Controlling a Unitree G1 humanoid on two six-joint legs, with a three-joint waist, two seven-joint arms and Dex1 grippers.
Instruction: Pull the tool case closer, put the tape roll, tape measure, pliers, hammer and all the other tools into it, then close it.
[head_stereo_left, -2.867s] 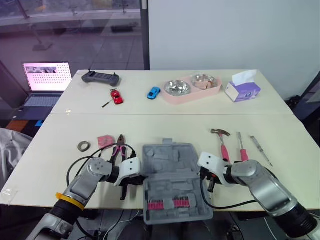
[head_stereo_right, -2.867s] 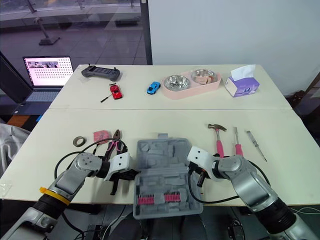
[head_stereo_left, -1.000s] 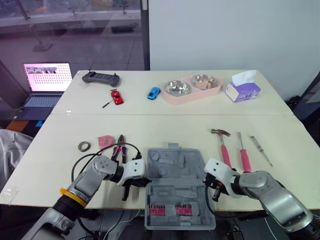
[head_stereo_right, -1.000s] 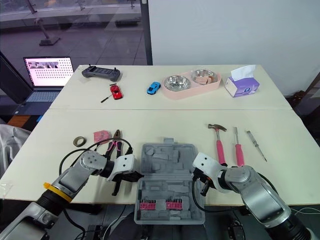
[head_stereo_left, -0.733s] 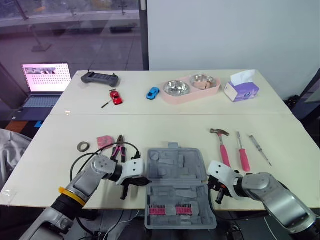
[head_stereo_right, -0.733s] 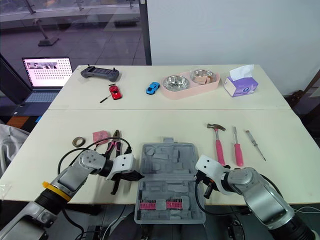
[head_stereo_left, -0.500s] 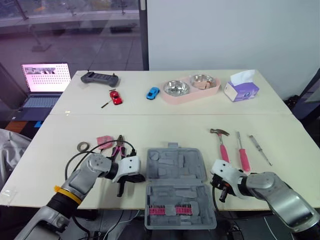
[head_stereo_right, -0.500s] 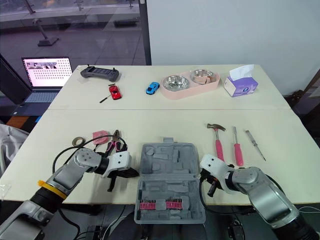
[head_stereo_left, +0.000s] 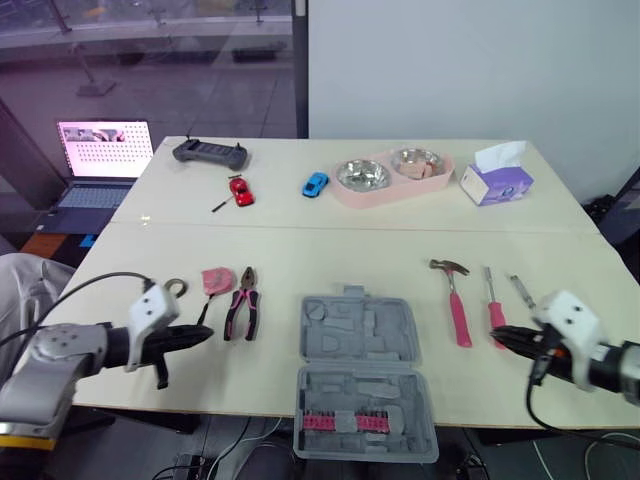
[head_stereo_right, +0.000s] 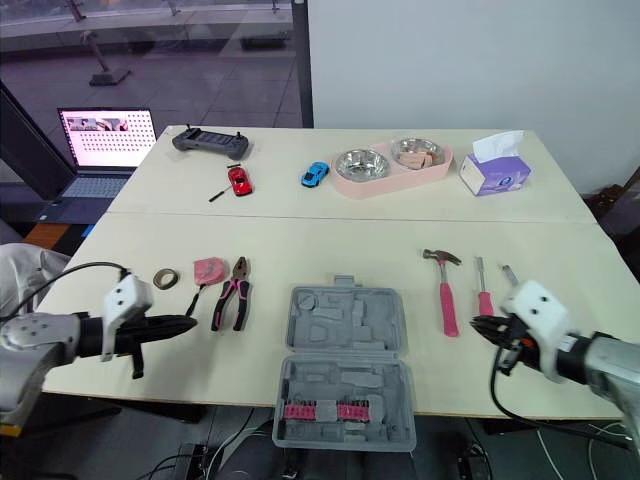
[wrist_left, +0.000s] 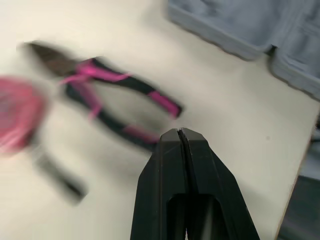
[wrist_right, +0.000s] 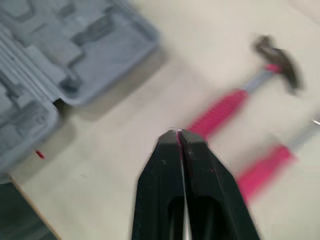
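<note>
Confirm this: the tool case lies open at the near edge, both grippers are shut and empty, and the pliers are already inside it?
Wrong on the pliers: they lie on the table left of the tool case, not inside it, as the right eye view shows. The case is open at the near edge, and the left gripper and right gripper are shut and empty.

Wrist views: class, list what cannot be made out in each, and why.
Left wrist view: pliers and tape measure smeared by motion blur; tool case cut off at the edge.
Right wrist view: hammer head blurred; screwdriver cut off by the edge.
</note>
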